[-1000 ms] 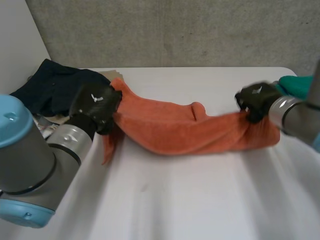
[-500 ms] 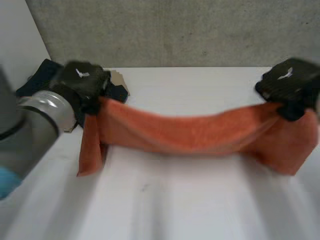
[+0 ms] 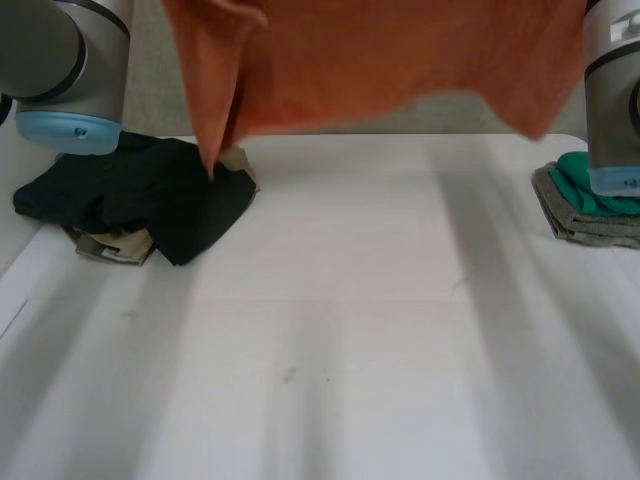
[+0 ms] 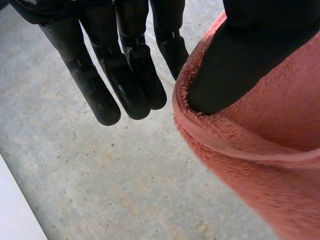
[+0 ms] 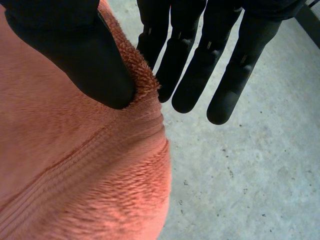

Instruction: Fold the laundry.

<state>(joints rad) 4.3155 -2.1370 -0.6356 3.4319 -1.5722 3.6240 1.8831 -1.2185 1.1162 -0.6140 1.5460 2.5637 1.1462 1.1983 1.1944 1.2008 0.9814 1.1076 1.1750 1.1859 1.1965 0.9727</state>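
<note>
An orange fleece cloth (image 3: 380, 60) hangs spread in the air above the far part of the white table (image 3: 350, 350), with its lower edge drooping lowest at the left. In the left wrist view my left hand (image 4: 125, 75) pinches one upper edge of the cloth (image 4: 270, 165) under its thumb (image 4: 240, 60), the other fingers straight beside it. In the right wrist view my right hand (image 5: 200, 65) grips the opposite edge of the cloth (image 5: 75, 175) the same way, thumb (image 5: 75, 50) pressed into the fleece. Both arms (image 3: 60, 60) (image 3: 612, 90) are raised.
A crumpled dark garment (image 3: 140, 195) lies at the table's far left on a beige item (image 3: 110, 245). A folded green cloth (image 3: 590, 185) rests on a grey one (image 3: 590, 225) at the far right edge. A concrete wall stands behind.
Both hands have lifted the orange cloth off the table and pulled it apart, from a bunched roll to a sheet held high.
</note>
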